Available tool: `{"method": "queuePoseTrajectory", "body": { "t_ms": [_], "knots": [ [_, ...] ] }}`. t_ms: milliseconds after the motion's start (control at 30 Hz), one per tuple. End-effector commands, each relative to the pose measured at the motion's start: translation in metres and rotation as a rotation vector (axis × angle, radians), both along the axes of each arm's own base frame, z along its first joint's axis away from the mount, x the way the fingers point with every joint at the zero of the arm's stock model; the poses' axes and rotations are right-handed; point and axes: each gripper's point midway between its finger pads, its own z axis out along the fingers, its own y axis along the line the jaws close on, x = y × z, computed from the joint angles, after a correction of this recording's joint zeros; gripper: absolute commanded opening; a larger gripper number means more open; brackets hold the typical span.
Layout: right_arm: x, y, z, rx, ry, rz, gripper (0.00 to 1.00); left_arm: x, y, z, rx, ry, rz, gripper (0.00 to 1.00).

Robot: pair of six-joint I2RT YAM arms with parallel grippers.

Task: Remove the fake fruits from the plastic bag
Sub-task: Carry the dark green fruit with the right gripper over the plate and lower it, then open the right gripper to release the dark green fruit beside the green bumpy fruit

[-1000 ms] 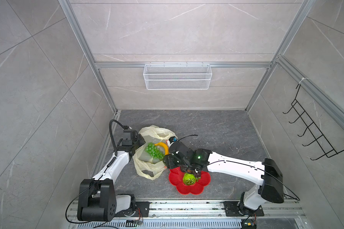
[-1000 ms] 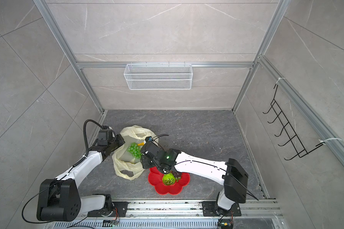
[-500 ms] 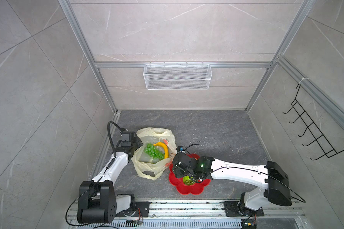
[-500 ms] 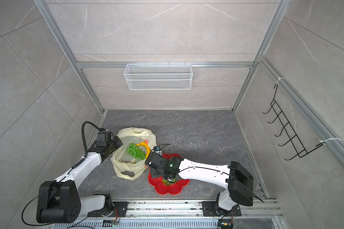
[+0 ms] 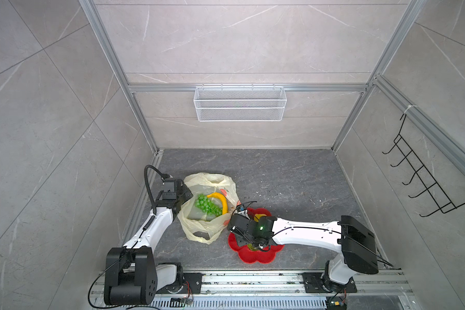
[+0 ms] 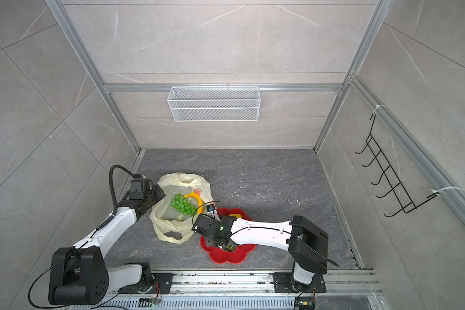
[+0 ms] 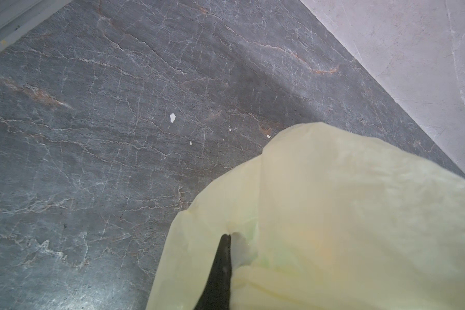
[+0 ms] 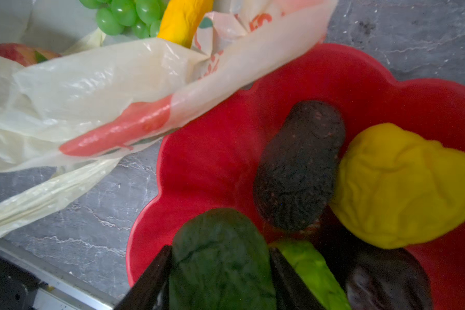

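Note:
The pale-yellow plastic bag (image 5: 199, 228) (image 6: 169, 230) lies open on the dark floor, with a green grape bunch (image 5: 207, 205) and a yellow banana (image 5: 222, 200) inside. My left gripper (image 7: 227, 236) (image 5: 185, 197) is shut on the bag's (image 7: 333, 214) left edge. My right gripper (image 8: 220, 251) (image 5: 253, 245) is low over the red flower-shaped plate (image 8: 212, 150), with its jaws pressed on both sides of a dark-green oblong fruit (image 8: 220, 257). A dark avocado (image 8: 298, 166), a yellow lemon (image 8: 403, 185), a bright green piece (image 8: 312, 265) and a dark-brown piece (image 8: 387, 281) lie on the plate.
The plate (image 5: 255, 259) sits near the front rail, and the bag's right flap (image 8: 145, 88) overlaps its rim. A reddish fruit (image 8: 19, 53) shows inside the bag. A white wire basket (image 5: 239, 103) hangs on the back wall and a black hook rack (image 5: 424, 182) on the right wall.
My right gripper has moved from beside the bag to low over the plate, carrying the dark-green fruit. My left gripper has kept its hold on the bag's edge and shifted slightly back.

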Motion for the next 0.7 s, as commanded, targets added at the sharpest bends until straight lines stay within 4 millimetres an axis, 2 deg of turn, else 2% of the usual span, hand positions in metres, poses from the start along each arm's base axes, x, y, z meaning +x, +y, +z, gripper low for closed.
{"method": "queuePoseTrajectory", "body": {
  "t_ms": [0, 300, 667],
  "knots": [
    [0.0053, 0.0001, -0.0038, -0.045, -0.023, -0.024, 0.55, 0.0019, 0.0020, 0.0075, 0.002, -0.033, 0.004, 0.00],
    [0.0121, 0.0059, -0.0107, -0.086, -0.044, -0.033, 0.58, 0.0018, 0.0013, 0.0069, -0.001, -0.031, 0.002, 0.00],
    [0.0139, 0.0045, -0.0107, -0.094, -0.051, -0.045, 0.69, 0.0023, 0.0004, 0.0068, -0.005, -0.033, -0.002, 0.00]
  ]
}}
